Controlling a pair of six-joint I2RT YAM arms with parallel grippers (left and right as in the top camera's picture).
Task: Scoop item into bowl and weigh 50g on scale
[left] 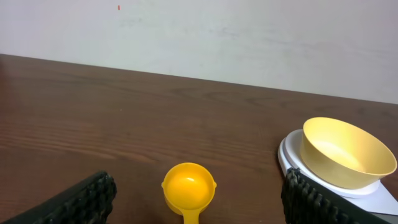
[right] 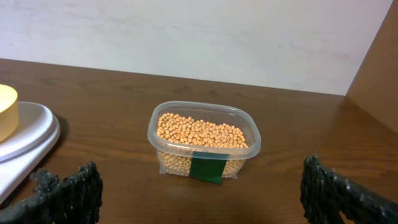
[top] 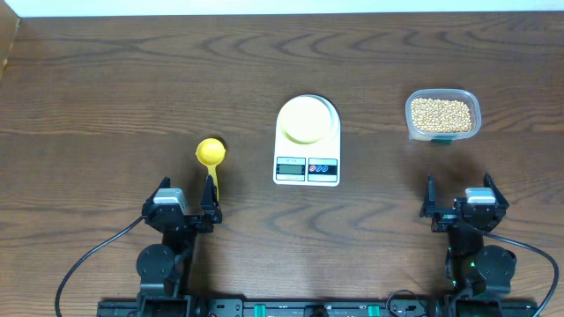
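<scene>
Your left fingers (left: pixel 84 200) are spread wide, holding nothing. The yellow scoop (top: pixel 211 152) lies on the desk (top: pixel 106 88) just ahead of them, cup away from the arm, handle pointing back toward the arm. In the left wrist view the handle runs down out of frame between the two fingers. In the overhead it ends right by the inner finger, and you can't tell from either view if it touches.

Your right fingers (right: pixel 71 194) are spread wide too, gripping nothing, raised above the desk near the desk's front edge.

The beans (right: pixel 202 132) sit in a clear plastic tub (right: pixel 153 134) with rounded corners, straight ahead of the right arm and apart from its fingers. The tub has a green label on its near wall. The fill comes up close to the rim.

The scale (top: pixel 307 154) is mid-desk between the two arms, display and two buttons on the edge facing the arms. Display digits are too small to read. The pale-yellow bowl (top: pixel 306 119) stands upright on the scale's far half. Scoop is left of the scale, tub well right of it.
</scene>
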